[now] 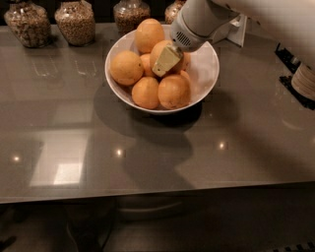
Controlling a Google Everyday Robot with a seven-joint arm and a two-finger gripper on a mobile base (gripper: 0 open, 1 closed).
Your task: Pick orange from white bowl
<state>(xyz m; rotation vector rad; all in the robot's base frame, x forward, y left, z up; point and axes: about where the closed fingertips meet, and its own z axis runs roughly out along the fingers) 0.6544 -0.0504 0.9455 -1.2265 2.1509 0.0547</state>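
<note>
The white bowl (206, 74) stands on the grey table at the back centre. It holds several oranges: one at the top (149, 34), one at the left (126, 68), two at the front (145, 92) (173, 91), and one in the middle (158, 50). My gripper (165, 61) reaches down into the bowl from the upper right. Its pale yellow tip lies against the middle orange, over the pile. The white arm hides the bowl's far right rim.
Glass jars of grains (75, 20) (27, 22) (131, 12) line the table's back edge. A white stand (237, 30) is behind the bowl at the right. Dark equipment (295, 74) sits at the right edge. The table's front edge (147, 194) runs across the bottom.
</note>
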